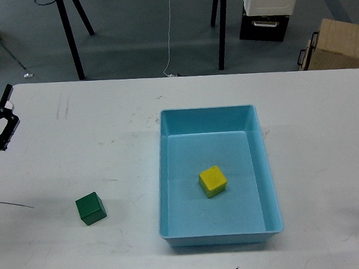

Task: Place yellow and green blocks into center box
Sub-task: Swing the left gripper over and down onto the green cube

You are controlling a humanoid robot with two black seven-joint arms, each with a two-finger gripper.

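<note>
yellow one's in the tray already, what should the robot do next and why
Probably swing the left tool down toward the green block. The yellow block already lies in the blue tray, while the green one sits on the table left of it, on the left arm's side.

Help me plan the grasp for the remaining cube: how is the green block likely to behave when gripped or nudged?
The green block looks like a solid cube with flat faces, so it should stay stiff between the fingers. Resting flat on the white table, it would probably slide, not roll. It is small, so likely light; its smooth-looking sides might slip a little.
</note>
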